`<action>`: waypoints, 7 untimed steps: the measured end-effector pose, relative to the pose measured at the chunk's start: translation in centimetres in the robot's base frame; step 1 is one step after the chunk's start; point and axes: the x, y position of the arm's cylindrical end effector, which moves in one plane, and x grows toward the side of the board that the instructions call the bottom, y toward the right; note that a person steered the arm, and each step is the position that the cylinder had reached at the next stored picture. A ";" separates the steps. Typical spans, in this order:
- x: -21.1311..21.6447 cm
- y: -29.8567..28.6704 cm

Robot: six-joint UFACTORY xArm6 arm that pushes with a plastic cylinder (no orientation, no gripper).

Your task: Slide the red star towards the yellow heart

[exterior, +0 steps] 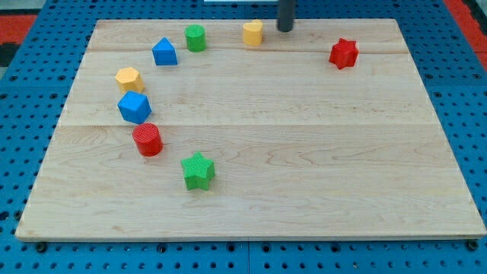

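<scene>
The red star (pixel 344 53) lies near the board's top right. The yellow heart (pixel 253 33) lies near the top edge, left of centre-right, well to the left of the star. My tip (pixel 285 30) is at the top edge, just right of the yellow heart and apart from it, and well left of the red star.
A green cylinder (pixel 195 37) and a blue house-shaped block (pixel 164 52) lie at top left. A yellow hexagon (pixel 129 78), a blue cube (pixel 135 107) and a red cylinder (pixel 148 140) run down the left side. A green star (pixel 198 170) lies lower centre-left. The wooden board (pixel 304 152) rests on blue pegboard.
</scene>
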 end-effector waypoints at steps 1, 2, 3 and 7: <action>0.5 12.9; 8.1 19.6; 12.7 17.0; 8.2 8.9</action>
